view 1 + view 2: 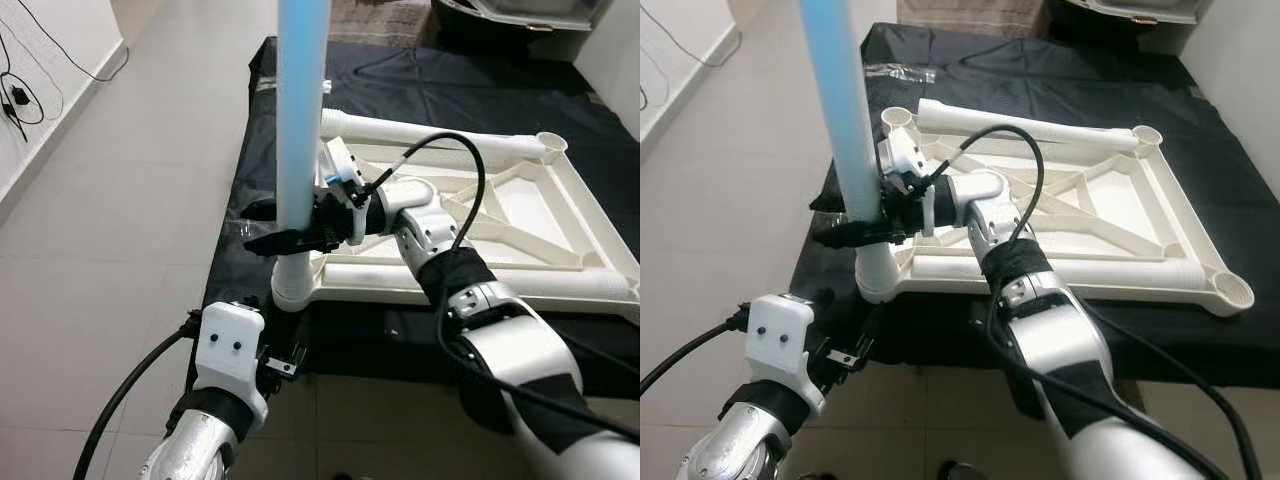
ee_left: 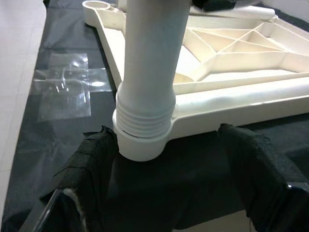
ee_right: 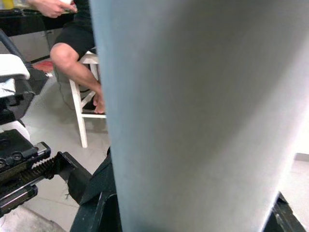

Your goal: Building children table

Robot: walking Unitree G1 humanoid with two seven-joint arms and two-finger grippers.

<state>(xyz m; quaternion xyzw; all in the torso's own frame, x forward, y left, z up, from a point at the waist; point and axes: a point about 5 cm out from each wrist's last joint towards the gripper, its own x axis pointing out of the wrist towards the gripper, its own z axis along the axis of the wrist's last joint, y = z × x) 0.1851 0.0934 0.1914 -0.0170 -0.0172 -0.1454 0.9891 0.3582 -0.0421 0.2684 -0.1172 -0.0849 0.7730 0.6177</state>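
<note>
A white children's table top point(image 1: 520, 205) lies upside down on a black-covered surface point(image 1: 420, 75). A pale blue leg point(image 1: 302, 100) stands upright in the top's near left corner socket point(image 1: 293, 285). My right gripper point(image 1: 262, 227) reaches in from the right and is shut on the blue leg just above the socket; the leg point(image 3: 193, 116) sits right against that wrist camera. My left gripper point(image 2: 174, 193) hangs low at the front edge, open, with its padded fingers point(image 2: 94, 169) apart in front of the threaded socket point(image 2: 145, 130).
Clear tape point(image 2: 67, 87) lies on the black cover left of the socket. Another open corner socket point(image 1: 552, 143) is at the far right. Tiled floor point(image 1: 120, 200) lies to the left, with cables point(image 1: 15, 95) by the wall. A person sits on a white stool point(image 3: 79, 96).
</note>
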